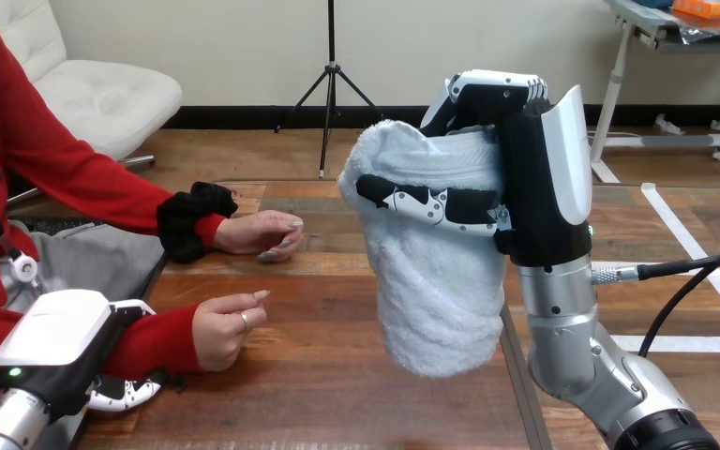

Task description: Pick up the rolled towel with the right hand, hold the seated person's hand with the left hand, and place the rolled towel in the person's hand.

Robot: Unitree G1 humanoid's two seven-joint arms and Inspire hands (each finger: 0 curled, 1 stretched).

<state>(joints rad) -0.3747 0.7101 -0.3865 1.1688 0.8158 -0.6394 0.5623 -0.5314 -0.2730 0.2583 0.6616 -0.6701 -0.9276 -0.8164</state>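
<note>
- The rolled towel (436, 281) is held up off the table (337, 394), right of centre, its long axis nearly upright and its lower end hanging free.
- The right hand (539, 187) grasps its upper half from the right, with fingers (412, 199) wrapped across the front.
- The person's nearer hand (225, 328) lies to the towel's left and lower, resting on its side, loosely curled, well apart from the towel. The delivery probably has to travel leftward and down.
- The person's farther hand (261, 232) rests on the table behind it.
- The left hand (61, 342) straddles the nearer forearm's red sleeve, with fingers on both sides of it. I cannot tell whether it grips.
</note>
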